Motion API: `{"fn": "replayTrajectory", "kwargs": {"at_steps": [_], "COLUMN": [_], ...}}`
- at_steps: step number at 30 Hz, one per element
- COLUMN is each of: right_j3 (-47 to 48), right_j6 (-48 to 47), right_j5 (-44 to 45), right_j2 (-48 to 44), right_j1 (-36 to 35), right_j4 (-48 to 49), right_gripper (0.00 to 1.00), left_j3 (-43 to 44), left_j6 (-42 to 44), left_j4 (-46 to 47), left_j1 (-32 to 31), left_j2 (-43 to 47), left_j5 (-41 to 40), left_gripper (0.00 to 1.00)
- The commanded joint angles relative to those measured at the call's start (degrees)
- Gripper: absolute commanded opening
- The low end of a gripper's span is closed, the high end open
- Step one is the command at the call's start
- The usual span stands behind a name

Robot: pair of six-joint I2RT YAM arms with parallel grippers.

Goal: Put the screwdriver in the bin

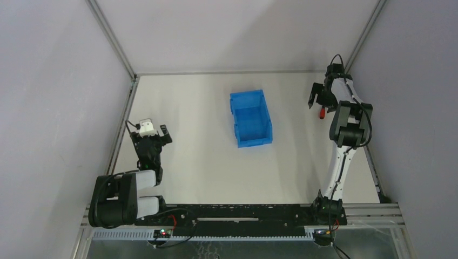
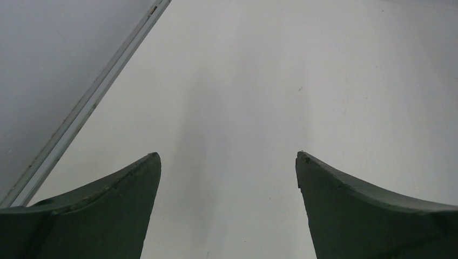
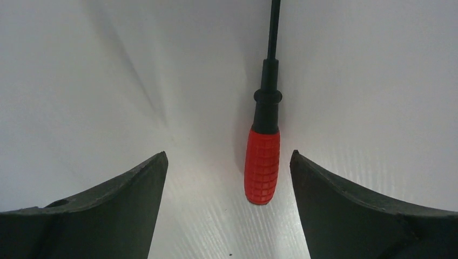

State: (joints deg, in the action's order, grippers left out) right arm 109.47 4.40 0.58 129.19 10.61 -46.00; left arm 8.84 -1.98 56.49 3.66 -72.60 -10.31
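Note:
The screwdriver (image 3: 262, 164), with a red gridded handle and a thin black shaft, lies flat on the white table at the far right (image 1: 321, 113). My right gripper (image 3: 228, 154) is open over it. The handle's end sits between the fingers, nearer the right one, and touches neither. In the top view the right gripper (image 1: 318, 103) points down at the table, right of the bin. The blue bin (image 1: 251, 118) stands in the middle of the table with nothing showing inside it. My left gripper (image 2: 228, 154) is open over bare table at the left (image 1: 154, 134).
A metal frame rail (image 2: 92, 100) runs along the table's left edge, close to the left gripper. Grey walls enclose the table on the left, back and right. The right arm (image 1: 345, 129) stands close to the right wall.

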Motion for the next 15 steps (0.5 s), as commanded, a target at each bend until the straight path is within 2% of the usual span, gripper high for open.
{"fn": "replayTrajectory", "kwargs": {"at_steps": [1,4,6,10,12,15], "right_j3": [3.27,3.25,3.21,2.78,2.17,0.19], "right_j6": [-1.84,-2.20,-2.21,-2.39,-2.93,-4.00], "right_j5": [0.04,0.19,0.57,1.11,1.06,0.20], "right_j2": [3.27,4.87,5.50,4.75,3.47,-0.95], "right_j1": [0.81,0.90,0.99,1.08,1.08,1.01], "right_j4": [-3.98,-3.99,-3.97,-3.36,-2.51,-0.95], "right_gripper": [0.89,0.80,0.67,0.22,0.13,0.06], "left_j3": [2.23,2.23,2.27,2.20,2.18,2.22], "left_j6": [0.33,0.36,0.33,0.31,0.39,0.34], "left_j4": [3.80,3.78,3.77,3.79,3.73,3.80], "left_j1": [-0.26,-0.22,-0.23,-0.23,-0.19,-0.23], "left_j2": [0.54,0.55,0.60,0.53,0.59,0.52], "left_j5": [-0.12,-0.13,-0.07,-0.04,-0.09,-0.13], "left_gripper": [1.00,1.00,1.00,1.00,1.00,1.00]}}
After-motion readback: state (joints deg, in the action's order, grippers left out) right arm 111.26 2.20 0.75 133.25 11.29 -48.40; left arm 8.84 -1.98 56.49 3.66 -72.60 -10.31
